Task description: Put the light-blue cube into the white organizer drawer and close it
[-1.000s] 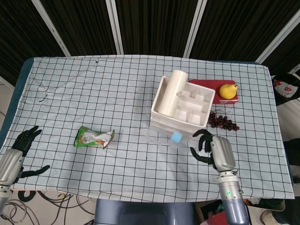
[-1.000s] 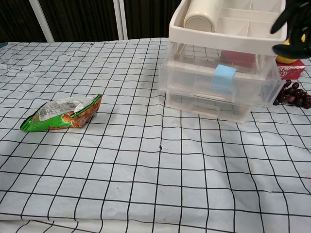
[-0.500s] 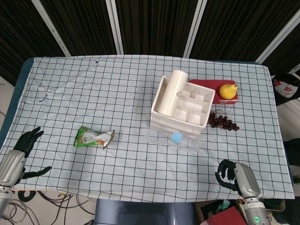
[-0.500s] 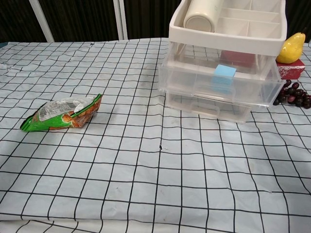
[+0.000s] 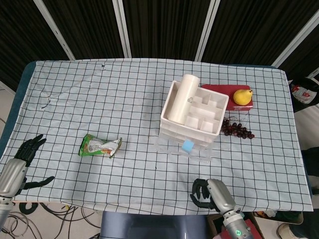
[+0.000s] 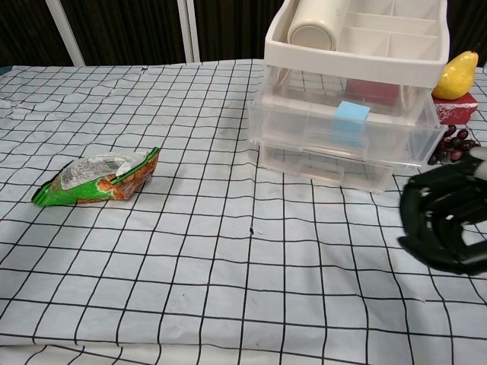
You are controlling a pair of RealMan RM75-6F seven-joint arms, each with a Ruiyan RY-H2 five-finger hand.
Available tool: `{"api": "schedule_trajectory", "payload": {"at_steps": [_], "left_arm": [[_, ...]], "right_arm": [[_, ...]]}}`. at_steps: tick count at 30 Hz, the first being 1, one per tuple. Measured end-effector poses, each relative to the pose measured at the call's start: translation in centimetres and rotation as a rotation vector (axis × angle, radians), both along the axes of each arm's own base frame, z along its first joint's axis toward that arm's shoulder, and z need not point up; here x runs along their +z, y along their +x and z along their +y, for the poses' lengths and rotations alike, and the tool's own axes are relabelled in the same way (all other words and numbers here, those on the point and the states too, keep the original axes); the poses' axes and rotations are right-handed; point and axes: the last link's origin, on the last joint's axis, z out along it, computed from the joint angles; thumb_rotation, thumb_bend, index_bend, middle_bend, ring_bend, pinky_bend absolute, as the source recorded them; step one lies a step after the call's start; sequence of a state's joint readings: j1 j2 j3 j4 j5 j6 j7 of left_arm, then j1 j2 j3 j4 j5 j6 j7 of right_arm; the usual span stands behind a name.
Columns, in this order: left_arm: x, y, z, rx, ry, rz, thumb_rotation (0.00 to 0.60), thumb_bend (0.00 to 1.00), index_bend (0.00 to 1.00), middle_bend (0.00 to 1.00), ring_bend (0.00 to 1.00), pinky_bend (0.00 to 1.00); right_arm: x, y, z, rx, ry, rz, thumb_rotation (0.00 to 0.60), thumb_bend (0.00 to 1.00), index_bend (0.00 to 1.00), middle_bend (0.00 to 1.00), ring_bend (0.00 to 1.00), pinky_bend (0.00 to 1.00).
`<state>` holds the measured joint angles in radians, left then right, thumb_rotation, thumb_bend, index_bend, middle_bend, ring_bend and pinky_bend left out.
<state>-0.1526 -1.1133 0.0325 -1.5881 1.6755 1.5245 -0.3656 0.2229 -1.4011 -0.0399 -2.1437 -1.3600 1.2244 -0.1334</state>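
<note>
Inside the half-open drawer (image 6: 346,133) sits the light-blue cube (image 6: 351,112); right hand (image 6: 445,220) curled empty, left hand (image 5: 22,159) spread.

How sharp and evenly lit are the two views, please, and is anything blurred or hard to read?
Head view: even, soft lighting, faint shadows, sharp across the checked tablecloth; the light-blue cube reads clearly. Chest view: the right hand sits close to the lens, dark and slightly soft, hiding part of the grapes; the clear drawer fronts blur the cube's lower part through the plastic.
</note>
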Motion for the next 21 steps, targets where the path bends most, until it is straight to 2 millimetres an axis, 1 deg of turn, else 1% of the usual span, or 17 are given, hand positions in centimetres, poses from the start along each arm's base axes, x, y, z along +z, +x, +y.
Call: {"api": "schedule_trajectory", "payload": {"at_steps": [4,9,14,21], "left_arm": [[0.0,0.0,0.0,0.006,-0.003,-0.003,0.600,0.02,0.00,0.00,0.00,0.00],[0.0,-0.1,0.1,0.014,-0.008,-0.007,0.600,0.02,0.00,0.00,0.00,0.00],[-0.1,0.0,0.3,0.017,-0.011,-0.012,0.600,0.02,0.00,0.00,0.00,0.00],[0.1,0.0,0.3,0.023,-0.005,-0.020,0.600,0.02,0.00,0.00,0.00,0.00]], "right_arm": [[-0.8,2.0,-1.0,0.016,0.015,-0.054,0.600,0.36,0.63,0.68,0.70,0.65],[-1.3,4.1,-3.0,0.013,-0.007,-0.114,0.600,0.36,0.63,0.67,0.70,0.65],[-2.2,5.2,-4.0,-0.017,0.009,-0.155,0.600,0.36,0.63,0.66,0.69,0.65],[-4.0,6.4,-6.2,-0.073,0.011,-0.183,0.600,0.36,0.63,0.65,0.68,0.64]]}}
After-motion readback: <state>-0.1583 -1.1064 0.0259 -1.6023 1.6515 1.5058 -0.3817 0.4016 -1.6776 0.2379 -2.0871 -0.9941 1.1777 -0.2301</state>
